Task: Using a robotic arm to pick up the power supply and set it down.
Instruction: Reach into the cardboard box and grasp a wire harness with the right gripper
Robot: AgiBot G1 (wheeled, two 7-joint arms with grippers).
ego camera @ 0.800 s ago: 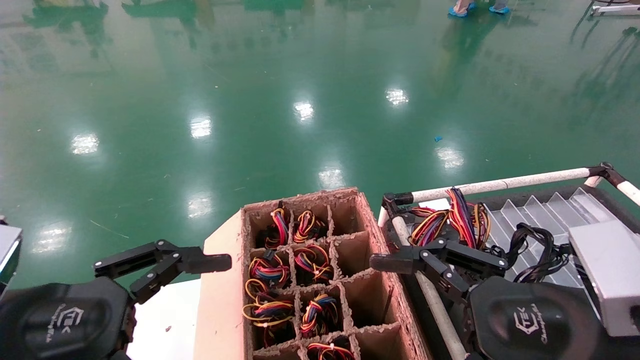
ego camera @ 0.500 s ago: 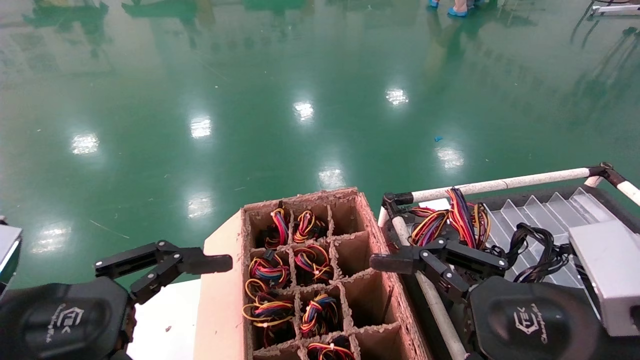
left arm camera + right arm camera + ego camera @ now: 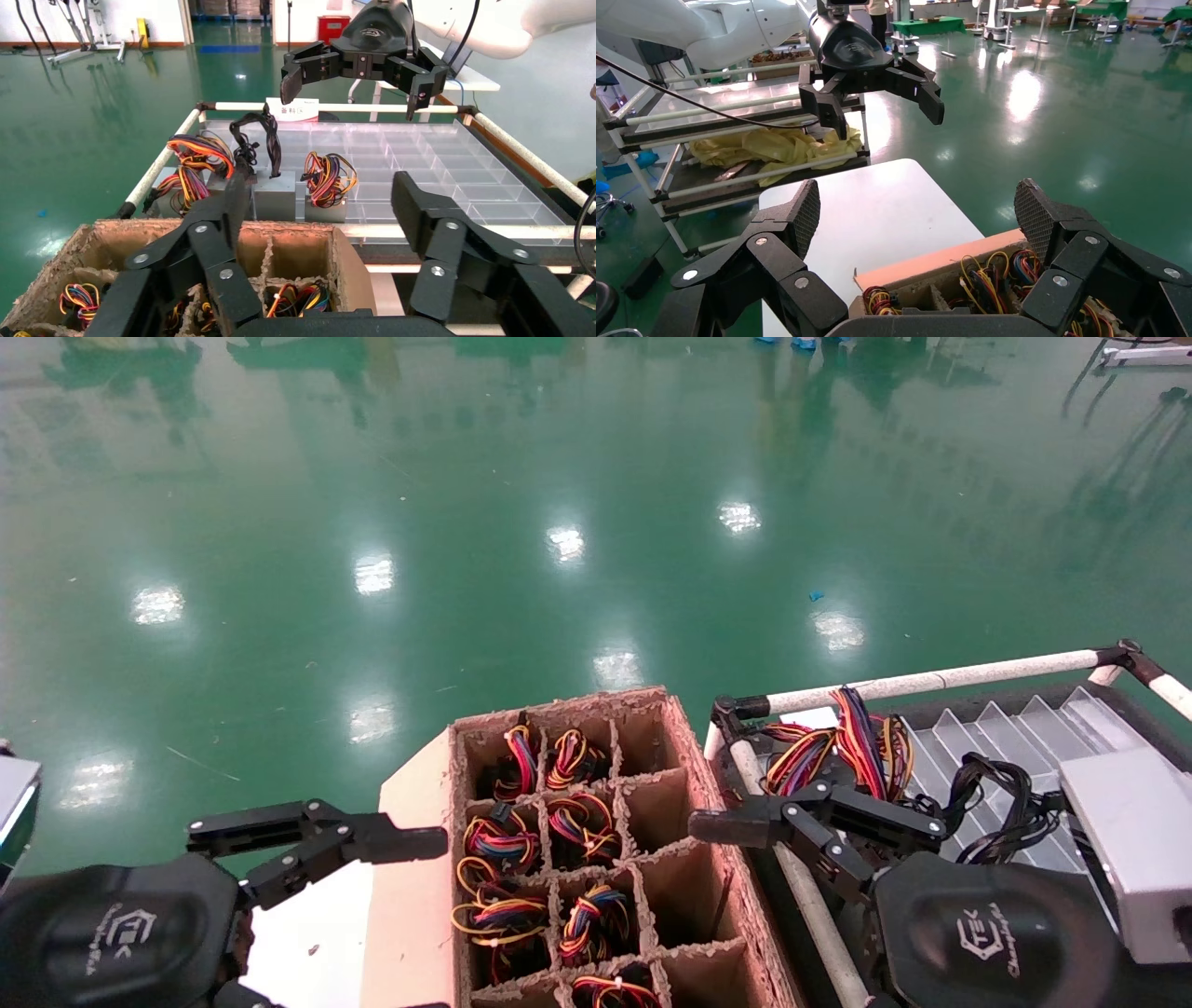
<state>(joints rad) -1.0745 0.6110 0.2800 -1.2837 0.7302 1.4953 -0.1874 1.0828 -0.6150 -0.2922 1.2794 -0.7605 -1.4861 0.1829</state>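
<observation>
While my left gripper [image 3: 410, 845] hangs with fingers spread over the cardboard box's [image 3: 694, 747] left edge, my right gripper [image 3: 722, 826] waits, fingers apart, at its right edge. Each power supply [image 3: 503, 845] sits upright in a cell, wires on top. I judge them heavy, rigid, smooth metal; grip the case, not the floppy wires.

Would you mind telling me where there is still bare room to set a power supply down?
The clear divided tray is bare across its cells beyond the three grey units with wire bundles, under the open right gripper. The white table beside the cardboard box is bare too, near the open left gripper. The box's left and middle cells are crowded with wires; its right column looks free.
</observation>
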